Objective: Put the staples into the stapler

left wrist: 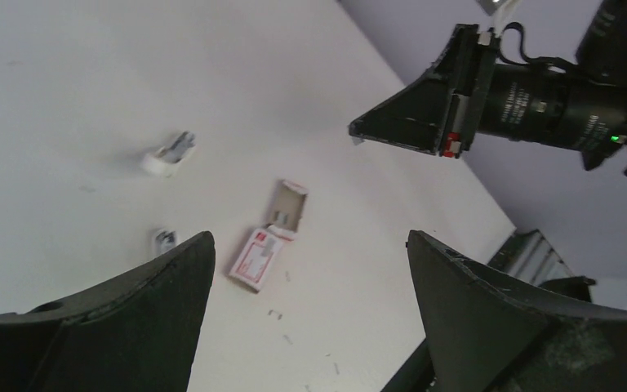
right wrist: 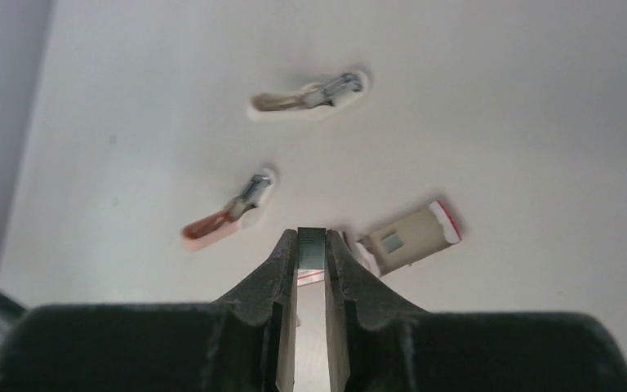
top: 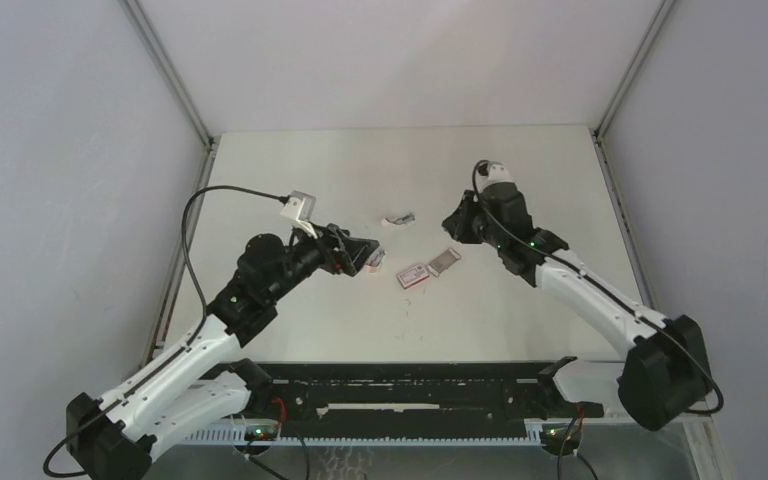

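Observation:
My right gripper (right wrist: 312, 235) is shut on a short silvery-grey strip of staples (right wrist: 311, 249), held above the table. Just beneath it lie the red-and-white staple box (top: 412, 275) and its grey-tan tray (top: 444, 260), slid apart. Two small stapler-like things lie flat: a white one (right wrist: 310, 96) farther off and a pink-red one (right wrist: 227, 216) nearer; I cannot tell which is the stapler. My left gripper (top: 368, 258) hovers wide open beside the pink-red one, with nothing between its fingers (left wrist: 171, 278). In the left wrist view the box (left wrist: 255, 260) sits ahead.
Several loose staples (left wrist: 277, 313) are scattered on the white table (top: 520, 170) in front of the box. Grey walls close in the table on both sides. A black rail (top: 410, 385) runs along the near edge between the arm bases.

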Tool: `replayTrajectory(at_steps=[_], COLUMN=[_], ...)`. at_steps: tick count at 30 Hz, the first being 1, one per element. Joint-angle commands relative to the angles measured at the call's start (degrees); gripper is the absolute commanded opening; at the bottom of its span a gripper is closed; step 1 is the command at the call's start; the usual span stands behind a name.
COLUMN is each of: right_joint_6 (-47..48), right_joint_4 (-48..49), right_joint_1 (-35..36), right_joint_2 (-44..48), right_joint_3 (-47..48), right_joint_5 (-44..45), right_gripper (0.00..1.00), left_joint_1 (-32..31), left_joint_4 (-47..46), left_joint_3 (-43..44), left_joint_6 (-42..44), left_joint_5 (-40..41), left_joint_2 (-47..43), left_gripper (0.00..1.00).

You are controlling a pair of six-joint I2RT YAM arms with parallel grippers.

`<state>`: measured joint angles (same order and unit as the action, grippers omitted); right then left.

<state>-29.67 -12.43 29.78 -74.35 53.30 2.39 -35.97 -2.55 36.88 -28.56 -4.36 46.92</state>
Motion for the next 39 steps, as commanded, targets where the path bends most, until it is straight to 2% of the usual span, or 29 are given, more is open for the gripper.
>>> replayTrajectory(at_steps=[1,8,14,20,39], right_joint_6=[-1.01,-6.69,-11.02,-13.3,-15.52], right_joint_4=[9.29,23.05,33.2,39.23,47.01], right_joint_1=[-1.12,-1.22,-1.13,-0.35,1.88], right_joint_2=[7.22,15.43,18.53,20.0,19.55], right_joint_3=[-3.09,-8.11,-11.53,-12.56,-12.65], right_joint_5=[-13.7,-25.63,-32.05,-36.27,-44.51], right_gripper=[0.09,0.11,0.12,0.12,0.11], left_joint_1=[-2.99,-7.1,-8.68,-9.07,-10.79], left_joint_4=[-12.81,-20.84,-25.01,-28.89,-30.13], left_joint_3=[-1.13,0.03,0.48,1.61,6.78], left_joint_6=[-1.31,-4.46,-6.36,-8.46,-8.63], left_joint_5=[-6.9,-12.71,-14.16,-17.22,-23.96], left_joint_2=[-0.54,3.86,6.02,7.6,11.5], left_gripper=[0.91,0.91,0.91,0.89,0.6])
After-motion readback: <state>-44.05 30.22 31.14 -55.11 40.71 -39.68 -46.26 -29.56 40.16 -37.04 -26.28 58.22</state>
